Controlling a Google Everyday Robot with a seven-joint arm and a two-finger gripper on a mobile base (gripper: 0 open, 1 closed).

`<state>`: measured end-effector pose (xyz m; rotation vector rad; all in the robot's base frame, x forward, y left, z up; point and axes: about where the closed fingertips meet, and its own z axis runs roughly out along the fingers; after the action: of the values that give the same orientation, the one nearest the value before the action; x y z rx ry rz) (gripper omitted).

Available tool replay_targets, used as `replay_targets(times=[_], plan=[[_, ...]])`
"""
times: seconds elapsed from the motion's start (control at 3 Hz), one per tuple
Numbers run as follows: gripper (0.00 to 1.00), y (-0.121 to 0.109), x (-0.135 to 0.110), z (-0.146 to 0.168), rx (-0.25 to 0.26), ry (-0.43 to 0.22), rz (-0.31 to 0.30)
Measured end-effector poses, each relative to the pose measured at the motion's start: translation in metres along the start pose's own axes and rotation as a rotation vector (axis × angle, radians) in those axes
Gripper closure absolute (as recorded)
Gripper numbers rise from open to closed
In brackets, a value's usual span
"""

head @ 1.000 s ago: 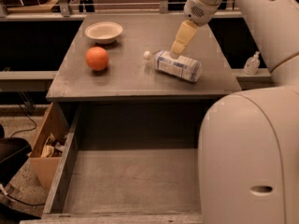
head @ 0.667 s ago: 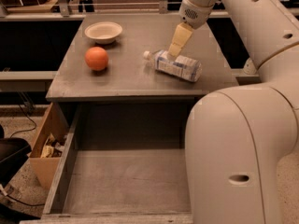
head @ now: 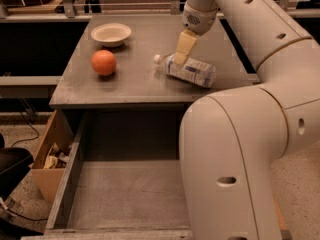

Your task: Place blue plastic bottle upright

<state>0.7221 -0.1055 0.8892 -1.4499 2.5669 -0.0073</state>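
Note:
The blue plastic bottle [head: 192, 71] lies on its side on the grey table [head: 135, 79], right of centre. It is clear plastic with a pale blue-white label. Its white cap [head: 158, 59] points left toward the orange ball [head: 103, 62]. My gripper [head: 181, 59] hangs from the arm above and reaches down onto the bottle's neck end, just right of the cap. Its cream-coloured fingers [head: 184, 46] touch or nearly touch the bottle's upper side.
A white bowl [head: 111, 33] sits at the back left of the table. My large white arm [head: 240, 134] fills the right side of the view. An open grey drawer [head: 125, 194] lies below the table's front edge. A cardboard box [head: 50, 154] stands at lower left.
My gripper has moved down and left along the bottle toward its cap end. The arm fills more of the view. The bottle, ball and bowl have not moved.

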Motion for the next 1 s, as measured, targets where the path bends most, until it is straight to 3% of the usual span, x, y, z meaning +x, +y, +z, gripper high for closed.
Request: replay_targets(times=[1.0], plan=[[0.0, 0.025, 0.001, 0.031, -0.063, 0.102, 0.06]])
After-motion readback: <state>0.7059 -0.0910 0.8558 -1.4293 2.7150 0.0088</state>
